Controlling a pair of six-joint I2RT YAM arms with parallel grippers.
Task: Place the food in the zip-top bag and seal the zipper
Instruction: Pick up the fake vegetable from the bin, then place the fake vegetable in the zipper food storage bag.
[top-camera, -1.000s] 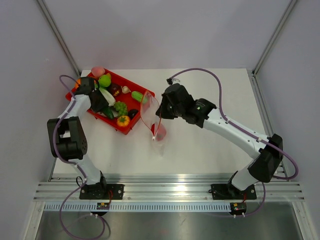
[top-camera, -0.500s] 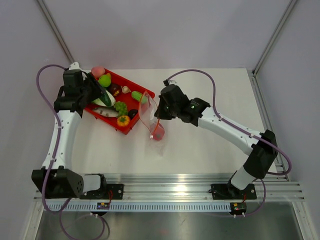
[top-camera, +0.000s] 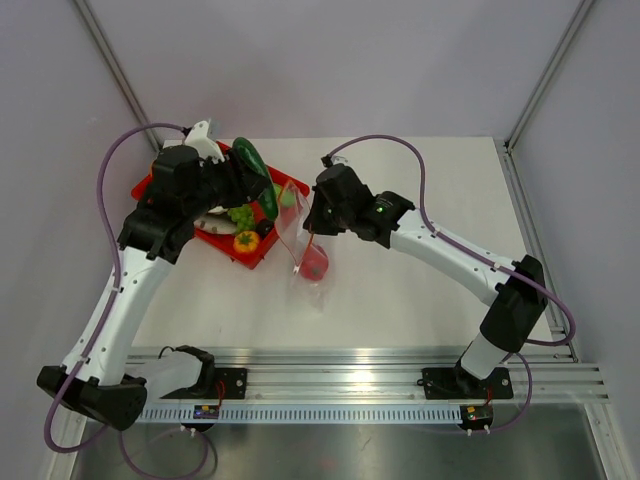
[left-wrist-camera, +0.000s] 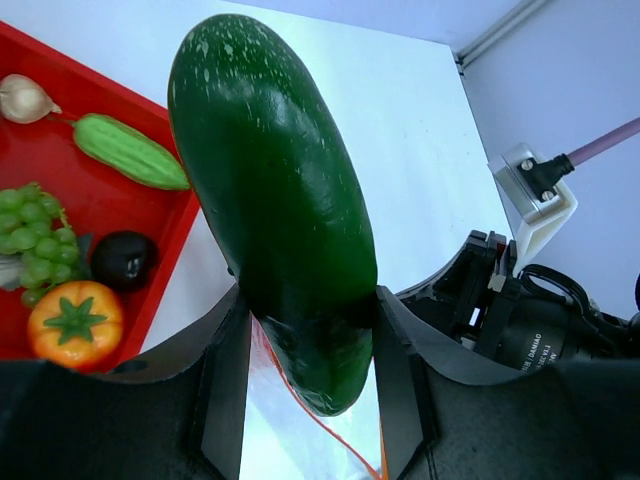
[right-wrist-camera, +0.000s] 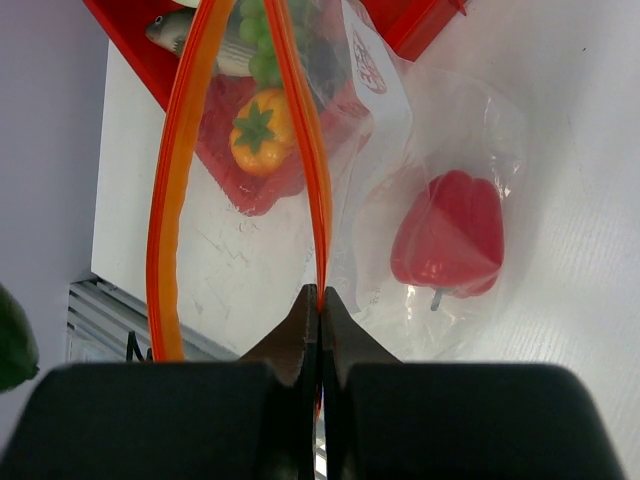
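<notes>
The left tool (left-wrist-camera: 310, 375) clamped one dark green cucumber (left-wrist-camera: 270, 200). In the top view its long axis ran 11-to-5 o'clock, over the red tray's (left-wrist-camera: 95, 205) 3 o'clock edge. The right tool (right-wrist-camera: 318, 300) pinched tight on the zipper (right-wrist-camera: 165, 200) of the one zip-top bag (right-wrist-camera: 400, 130) at the tray's 3 o'clock. The bag's mouth was parted, with one red pepper (right-wrist-camera: 447, 245) inside.
</notes>
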